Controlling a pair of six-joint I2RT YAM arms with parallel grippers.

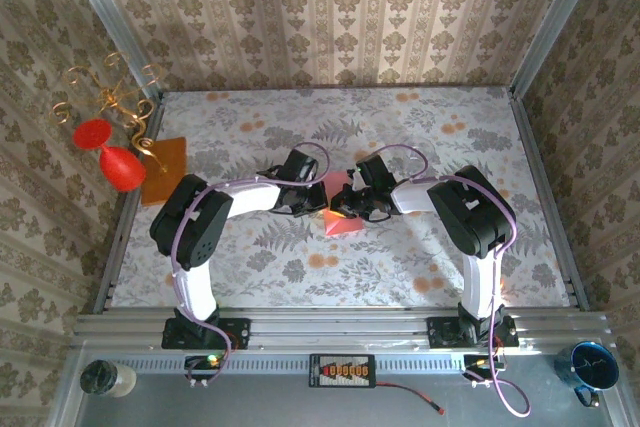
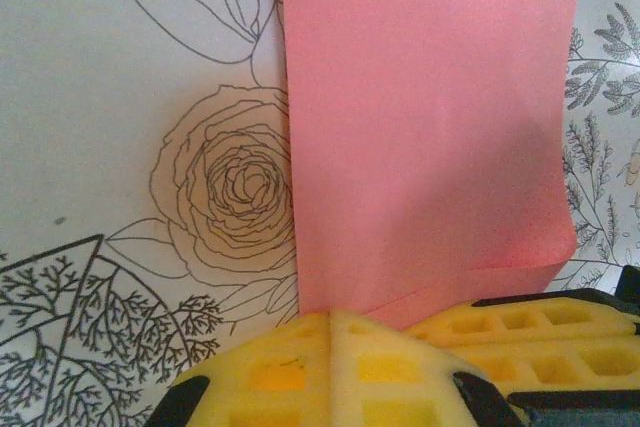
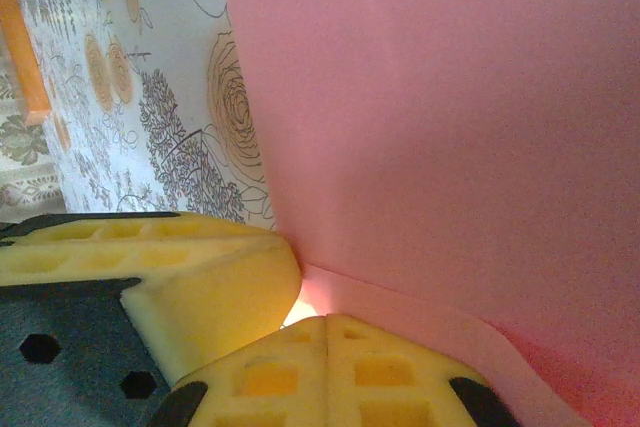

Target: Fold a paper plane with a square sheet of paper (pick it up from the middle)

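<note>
The square sheet of paper (image 1: 338,223), salmon pink, lies at the table's middle between both arms. In the left wrist view the sheet (image 2: 430,117) stretches away from my left gripper (image 2: 332,315). A narrow strip along its near edge bends up into the closed yellow fingertips. My right gripper (image 3: 327,320) is shut beside it on the same bent strip, and the sheet (image 3: 450,117) rises like a wall ahead of it. Each gripper's finger shows in the other's view: the right finger (image 2: 545,332), the left finger (image 3: 150,272). In the top view the left gripper (image 1: 306,203) and the right gripper (image 1: 350,211) nearly touch. The paper plane is still being folded from this sheet.
A darker orange sheet (image 1: 165,169) lies at the table's left edge, next to a red goblet (image 1: 118,162) on a gold wire stand (image 1: 120,97). Patterned walls close in the far side and both ends of the floral table (image 1: 430,257). A blue mug (image 1: 590,367) sits outside the frame rail.
</note>
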